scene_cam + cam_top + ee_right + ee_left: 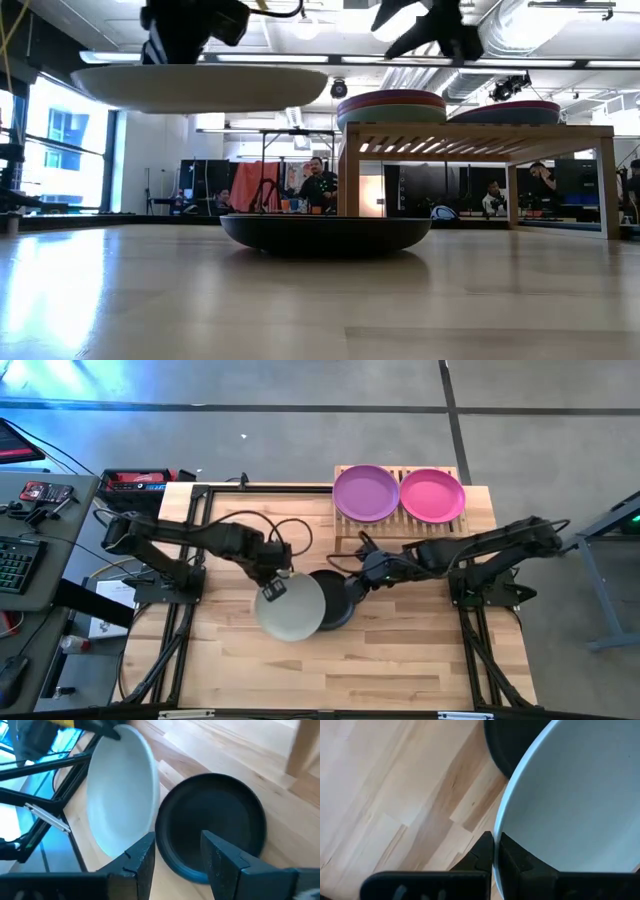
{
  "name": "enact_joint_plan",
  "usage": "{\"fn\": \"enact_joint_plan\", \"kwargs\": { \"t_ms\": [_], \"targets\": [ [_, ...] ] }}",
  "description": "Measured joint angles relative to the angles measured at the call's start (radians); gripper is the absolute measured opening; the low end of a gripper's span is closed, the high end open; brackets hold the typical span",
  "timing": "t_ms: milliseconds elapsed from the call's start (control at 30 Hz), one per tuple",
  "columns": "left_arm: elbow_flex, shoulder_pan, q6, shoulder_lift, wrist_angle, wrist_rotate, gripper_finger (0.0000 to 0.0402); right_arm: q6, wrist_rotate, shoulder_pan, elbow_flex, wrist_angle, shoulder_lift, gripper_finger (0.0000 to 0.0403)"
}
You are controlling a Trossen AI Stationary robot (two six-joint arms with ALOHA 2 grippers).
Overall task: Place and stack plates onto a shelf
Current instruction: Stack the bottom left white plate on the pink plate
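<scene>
No brand, label or writing can be read on any plate, on the shelf or on the arms. The left gripper (272,589) is clenched on the rim of the off-white plate (291,606), its two dark fingers (482,855) pinching the edge from either side; the low view shows that plate lifted clear of the wooden table (400,660), roughly level, and partly overlapping the black plate (335,598) from above. The black plate rests flat on the table in front of the shelf (345,528) (the only plate on the tabletop). The right gripper (355,587) hangs over the black plate's edge on the shelf side with its fingers (227,865) spread apart and nothing between them; the right wrist view looks down past them into the dish. On top of the bamboo shelf, at the table's far edge, the purple plate (366,492) and the magenta plate (432,495) sit side by side, rims just beside each other, well apart from both grippers.
</scene>
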Motion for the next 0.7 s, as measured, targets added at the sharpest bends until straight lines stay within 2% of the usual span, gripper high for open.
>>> {"fn": "enact_joint_plan", "kwargs": {
  "t_ms": [333,700],
  "targets": [
    [0.021,0.054,-0.002,0.001,0.043,0.000,0.0001,-0.032,0.001,0.000,0.000,0.102,0.102,0.0140],
    [0.021,0.060,0.006,0.001,0.151,0.000,0.0001,0.031,0.027,0.000,0.000,0.119,0.114,0.0139]
  ]
}}
